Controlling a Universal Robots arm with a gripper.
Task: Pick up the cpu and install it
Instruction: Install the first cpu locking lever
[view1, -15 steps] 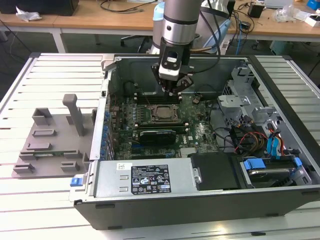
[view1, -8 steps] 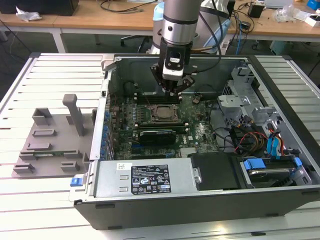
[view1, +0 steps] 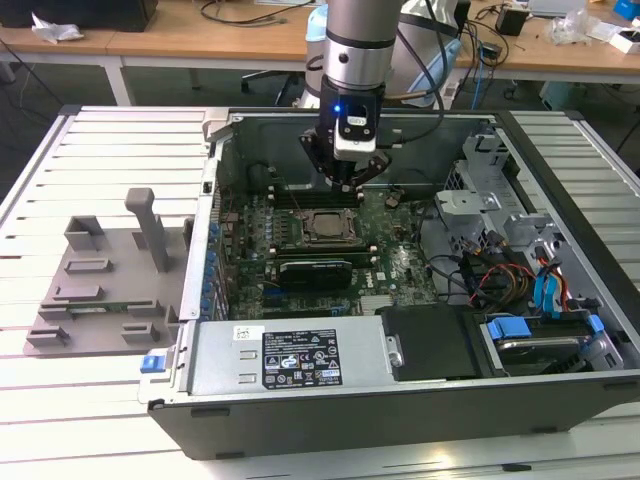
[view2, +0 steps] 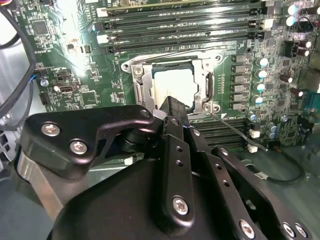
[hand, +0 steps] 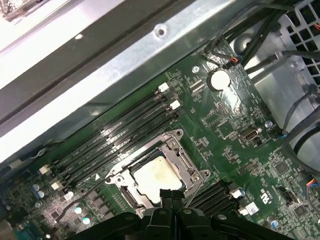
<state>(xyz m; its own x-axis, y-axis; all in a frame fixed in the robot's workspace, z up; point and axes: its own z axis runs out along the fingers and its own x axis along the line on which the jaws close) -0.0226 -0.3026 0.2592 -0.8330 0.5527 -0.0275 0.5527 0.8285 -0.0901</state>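
The cpu (view1: 322, 227) lies flat inside the silver socket frame (view1: 300, 238) on the green motherboard, its pale metal top facing up. Both wrist views show it seated in the frame, as the cpu (view2: 172, 84) and the cpu (hand: 155, 177). My gripper (view1: 347, 182) hangs just above the board, over the socket. Its black fingers (hand: 166, 196) are pressed together with nothing between them. In the second wrist view the fingers (view2: 172, 107) cover one edge of the chip.
The open computer case (view1: 300, 370) surrounds the board with metal walls. A drive cage and bundled cables (view1: 500, 270) fill the exterior view's right. A grey plastic tray (view1: 100, 290) sits on the slatted table at the exterior view's left. Memory slots (hand: 125, 135) run beside the socket.
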